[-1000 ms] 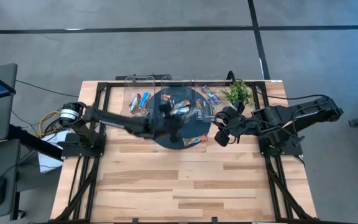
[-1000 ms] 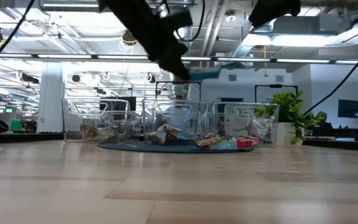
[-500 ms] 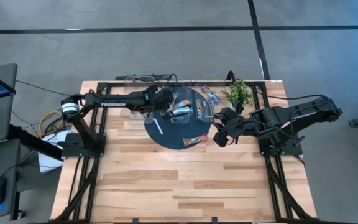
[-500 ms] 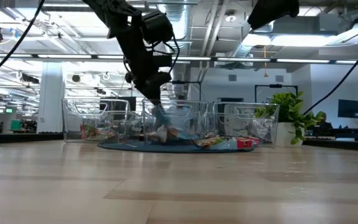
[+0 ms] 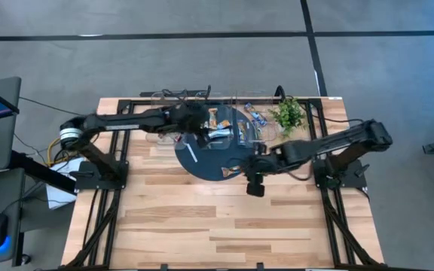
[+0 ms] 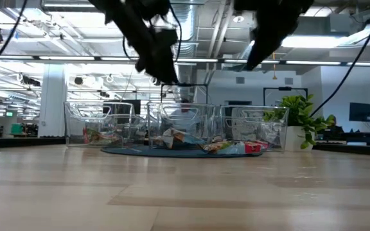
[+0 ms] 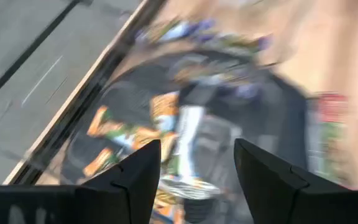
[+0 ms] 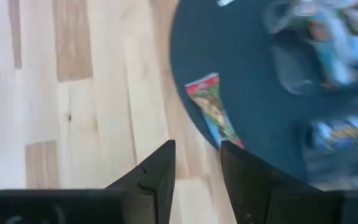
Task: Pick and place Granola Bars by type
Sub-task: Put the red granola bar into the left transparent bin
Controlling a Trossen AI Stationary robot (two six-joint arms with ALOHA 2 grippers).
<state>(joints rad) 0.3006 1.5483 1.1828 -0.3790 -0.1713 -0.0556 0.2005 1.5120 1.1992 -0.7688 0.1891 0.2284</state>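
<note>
The pale wooden plank counter (image 5: 202,218) carries a round dark-blue mat (image 5: 209,162) where shiny wrapped Granola Bars (image 5: 218,134) lie heaped toward twelve o'clock. The left claw (image 5: 194,120), spread and seemingly empty, hovers above them. The right claw (image 8: 197,163), fingers apart, aims at a red-green wrapped bar (image 8: 213,107) at five o'clock.

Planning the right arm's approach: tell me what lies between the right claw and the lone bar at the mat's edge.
Nothing: the right wrist view shows bare wood between the open right claw and the bar on the dark mat.
</note>
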